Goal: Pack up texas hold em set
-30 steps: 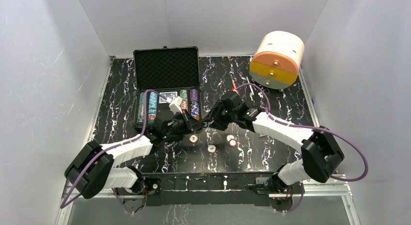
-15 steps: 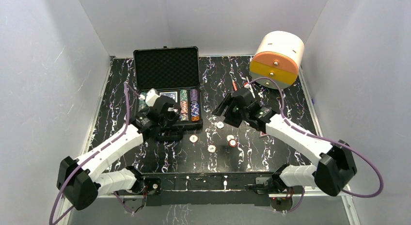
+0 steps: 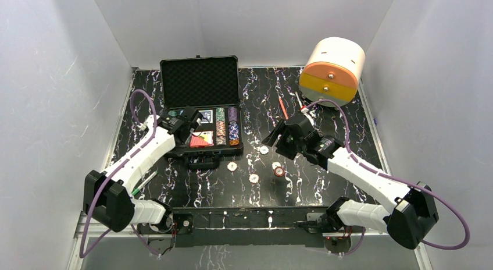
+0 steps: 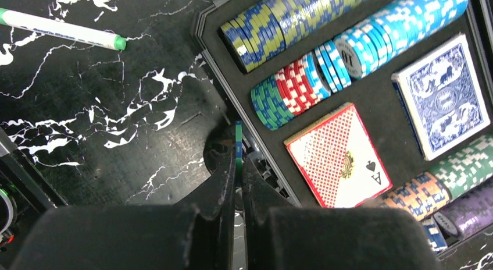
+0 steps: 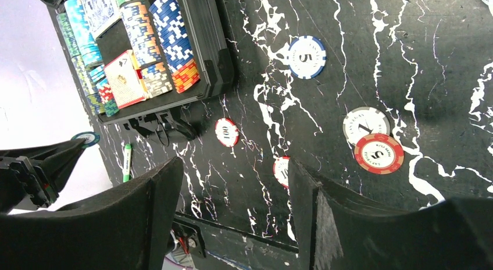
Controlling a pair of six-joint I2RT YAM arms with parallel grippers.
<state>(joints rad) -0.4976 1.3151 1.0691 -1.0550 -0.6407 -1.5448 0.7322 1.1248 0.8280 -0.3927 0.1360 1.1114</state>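
Top external view: both arms are over a dark marbled table (image 3: 325, 124).
Case: the black case (image 3: 200, 84) stands open in the upper left-centre of the frame, lid upright and tray toward the arms.
Left gripper: the left gripper (image 3: 181, 118) hangs over the left part of the tray.
Right gripper: the right gripper (image 3: 275, 139) hangs right of the case, above the loose chips (image 3: 254, 178) scattered in the frame centre.

Left wrist view: looks down on the tray's front wall.
Left tool state: the fingers are clamped on a green-edged chip (image 4: 238, 133), held edge-on at lower centre. Its height above the wall cannot be told.
Tray contents: chip rows (image 4: 302, 84) fill the upper centre. A red deck (image 4: 338, 156) and a blue deck (image 4: 442, 98) lie flat at right.
Off-task item: a green-capped pen (image 4: 58, 30) lies at upper left.

Right wrist view: looks down on the table beside the case.
Right tool state: the jaws are spread, with nothing between them.
Targets: a red-and-white chip (image 5: 227, 132) lies just above the jaw gap. A blue-and-white chip (image 5: 307, 57) lies at upper centre. A white chip (image 5: 366, 125) touches a red chip (image 5: 379, 153) at right.

Step in hand (judged): collecting loose chips, with one carried to the tray.
Next move (judged): align the held chip with a free slot in the rows before release, and lower the spread jaws squarely over the red-and-white chip.
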